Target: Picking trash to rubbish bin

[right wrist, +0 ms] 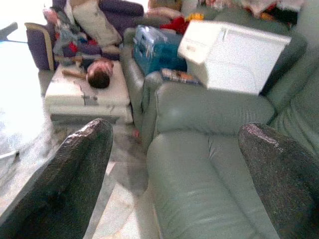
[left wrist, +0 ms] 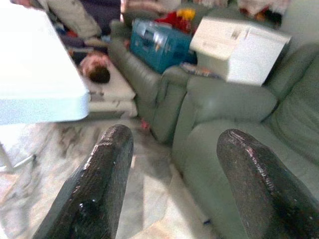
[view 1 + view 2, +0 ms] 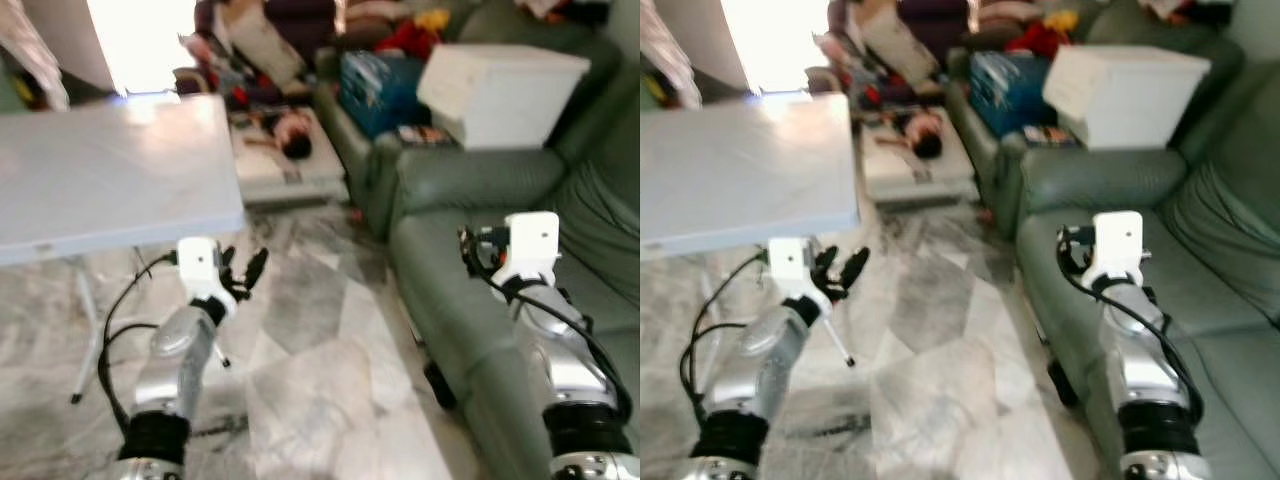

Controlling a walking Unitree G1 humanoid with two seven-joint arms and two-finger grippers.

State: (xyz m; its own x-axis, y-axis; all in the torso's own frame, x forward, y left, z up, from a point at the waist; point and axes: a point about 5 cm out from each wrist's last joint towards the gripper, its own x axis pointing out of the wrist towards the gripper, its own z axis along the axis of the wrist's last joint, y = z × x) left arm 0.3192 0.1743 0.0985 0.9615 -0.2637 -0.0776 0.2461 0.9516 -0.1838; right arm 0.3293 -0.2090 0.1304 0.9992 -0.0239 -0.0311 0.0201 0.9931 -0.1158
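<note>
My left gripper (image 3: 242, 268) hangs open over the marble floor (image 3: 320, 370), just below the front edge of the white folding table (image 3: 110, 170); its two black fingers (image 2: 104, 179) hold nothing. My right gripper (image 3: 468, 248) is open above the seat of the green sofa (image 3: 470, 190), with nothing between its fingers (image 1: 75, 174). A small reddish scrap (image 1: 133, 132) lies on the floor at the foot of the sofa arm. The picture is blurred.
A white box (image 3: 500, 85) and a blue bag (image 3: 375, 85) sit on the sofa behind the arm. A person (image 3: 290, 135) lies on a low white mattress (image 3: 285, 170) beyond the table. Table legs (image 3: 85, 330) stand at the left.
</note>
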